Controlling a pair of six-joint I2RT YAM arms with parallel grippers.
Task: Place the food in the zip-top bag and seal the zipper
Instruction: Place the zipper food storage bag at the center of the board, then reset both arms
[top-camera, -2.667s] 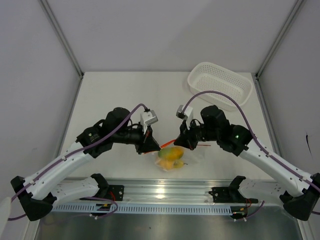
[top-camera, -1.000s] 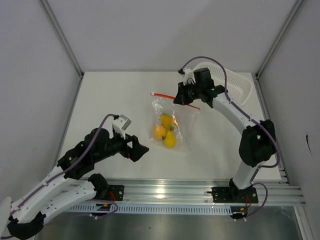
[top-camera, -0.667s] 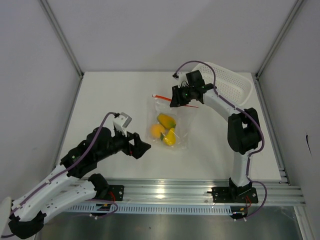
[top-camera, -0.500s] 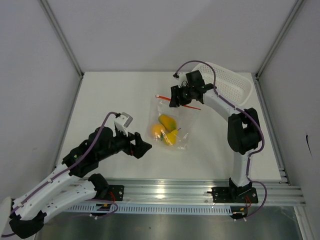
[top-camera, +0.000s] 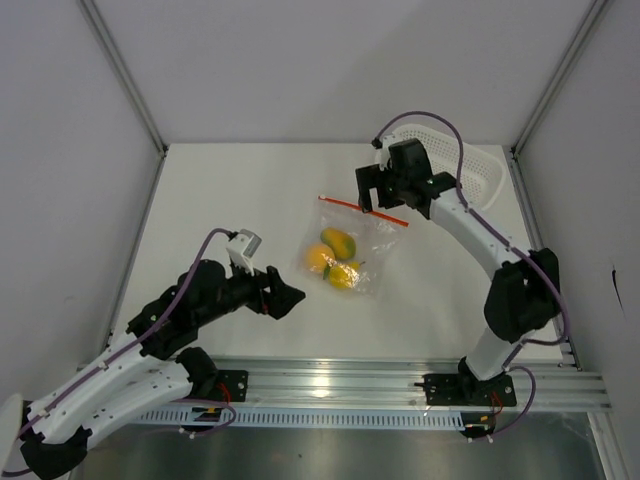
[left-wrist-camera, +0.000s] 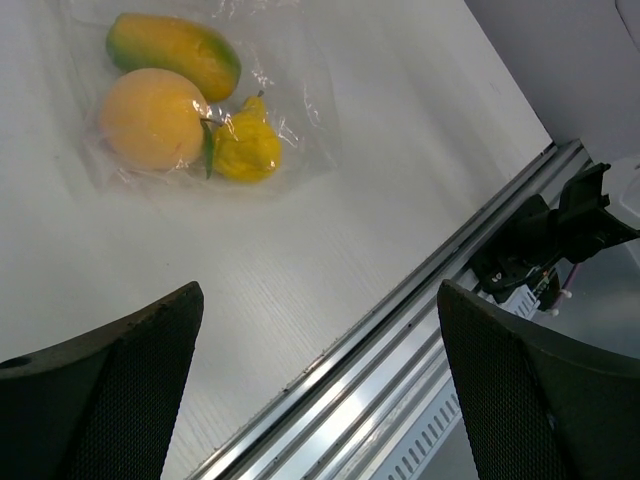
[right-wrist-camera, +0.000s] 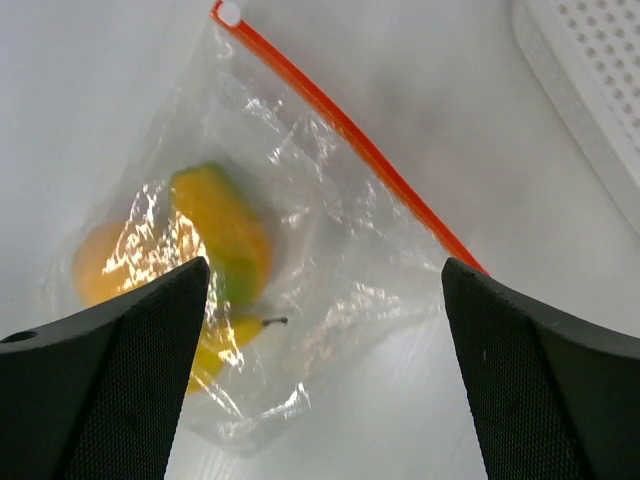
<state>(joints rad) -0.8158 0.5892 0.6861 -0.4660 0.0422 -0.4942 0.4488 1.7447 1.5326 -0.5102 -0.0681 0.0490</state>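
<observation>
The zip-top bag (top-camera: 352, 252) lies flat on the white table, and the food is inside it. A green-orange mango (right-wrist-camera: 222, 230), a rounder orange mango (left-wrist-camera: 153, 118) and a small yellow lemon-like piece (left-wrist-camera: 245, 150) crowd its lower end. The red-orange zipper (right-wrist-camera: 350, 130) runs as one straight strip along the bag's far edge. My right gripper (top-camera: 372, 200) hovers open above that zipper end, holding nothing. My left gripper (top-camera: 286, 298) is open too, well above the table to the left of the bag and apart from it.
A white perforated basket (top-camera: 470, 175) stands at the back right, close behind my right arm. The aluminium rail (left-wrist-camera: 400, 330) runs along the table's near edge, under my left gripper.
My right gripper has opened and let go of the bag's zipper end, after moving down and back toward the basket. The bag has settled flat on the table. The left gripper has opened and drawn back from the bag.
</observation>
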